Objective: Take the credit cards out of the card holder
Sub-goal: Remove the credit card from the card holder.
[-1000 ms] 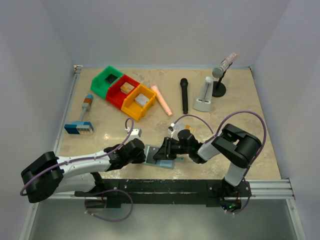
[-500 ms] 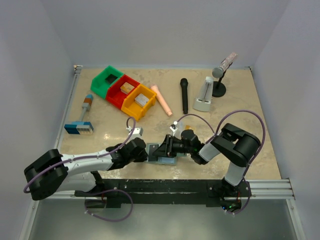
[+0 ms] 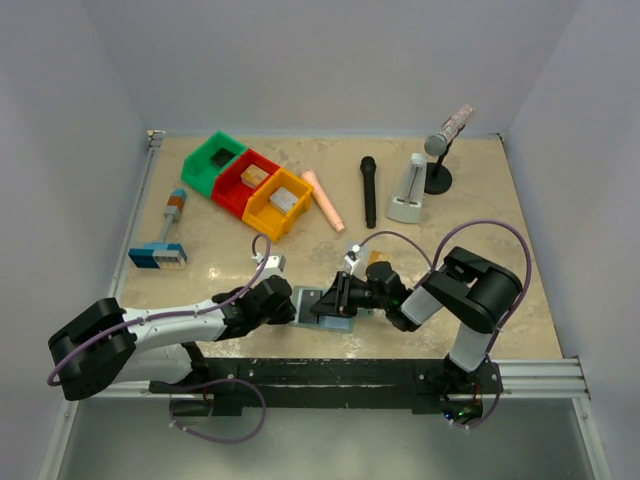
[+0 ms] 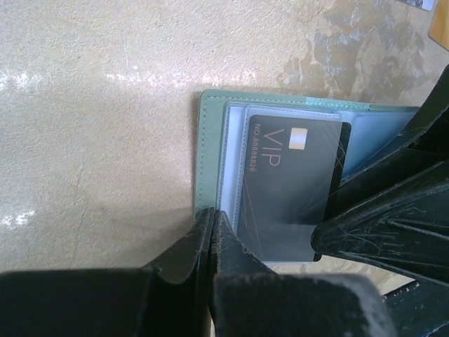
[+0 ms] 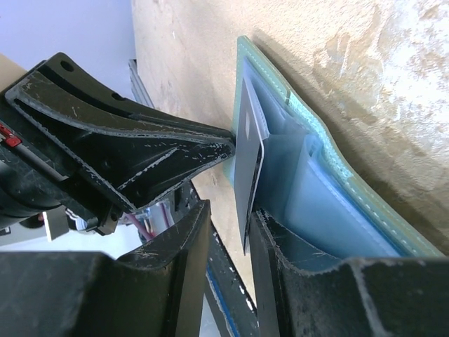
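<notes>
The pale teal card holder (image 3: 322, 310) lies open on the table near the front edge, between my two grippers. In the left wrist view a dark grey "VIP" card (image 4: 291, 186) sticks partly out of a clear pocket of the holder (image 4: 210, 140). My left gripper (image 4: 212, 215) is shut, with its tips resting on the holder's near left corner. My right gripper (image 5: 231, 221) is open, and the dark card's edge (image 5: 249, 161) stands between its jaws, against the right finger. A golden-tan card (image 4: 440, 31) and a silvery card (image 4: 419, 3) lie on the table beyond the holder.
Green (image 3: 212, 162), red (image 3: 245, 182) and orange (image 3: 277, 204) bins stand at the back left. A pink cylinder (image 3: 323, 199), a black microphone (image 3: 368, 190), a white stand (image 3: 410, 192) and a microphone on a stand (image 3: 440, 150) are at the back. A blue-and-white brush lies at the left.
My right gripper moved only slightly. My left arm edged slightly forward and its gripper stays on the holder's edge.
</notes>
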Action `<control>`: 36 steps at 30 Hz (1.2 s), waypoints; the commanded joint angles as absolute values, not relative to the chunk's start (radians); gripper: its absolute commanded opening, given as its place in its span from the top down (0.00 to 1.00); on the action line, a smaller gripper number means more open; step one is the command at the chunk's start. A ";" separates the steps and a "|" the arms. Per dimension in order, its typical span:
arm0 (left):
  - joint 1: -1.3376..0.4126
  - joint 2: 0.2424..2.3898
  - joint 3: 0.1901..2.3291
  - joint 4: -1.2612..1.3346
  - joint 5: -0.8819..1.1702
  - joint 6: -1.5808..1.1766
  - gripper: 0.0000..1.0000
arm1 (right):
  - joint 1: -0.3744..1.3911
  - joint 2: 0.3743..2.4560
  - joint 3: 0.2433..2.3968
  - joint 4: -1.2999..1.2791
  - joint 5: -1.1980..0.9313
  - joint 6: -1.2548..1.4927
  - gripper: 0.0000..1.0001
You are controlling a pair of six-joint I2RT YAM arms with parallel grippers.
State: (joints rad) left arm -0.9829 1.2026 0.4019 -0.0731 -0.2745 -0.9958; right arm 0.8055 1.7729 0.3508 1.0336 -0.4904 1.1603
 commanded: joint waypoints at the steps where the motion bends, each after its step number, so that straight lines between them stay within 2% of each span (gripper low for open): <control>1: -0.985 1.249 0.365 -0.147 -0.262 -1.012 1.00 | 0.799 1.732 0.338 1.103 -0.499 1.161 0.68; 36: -0.985 1.285 0.373 -0.146 -0.265 -1.020 1.00 | 0.750 1.717 0.262 1.160 -0.503 1.161 0.76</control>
State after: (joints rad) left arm -0.9829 1.2194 0.4072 -0.0769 -0.2779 -1.0115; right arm 0.7563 1.7378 0.2707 1.0901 -0.4911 1.1603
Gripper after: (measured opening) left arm 0.012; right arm 0.249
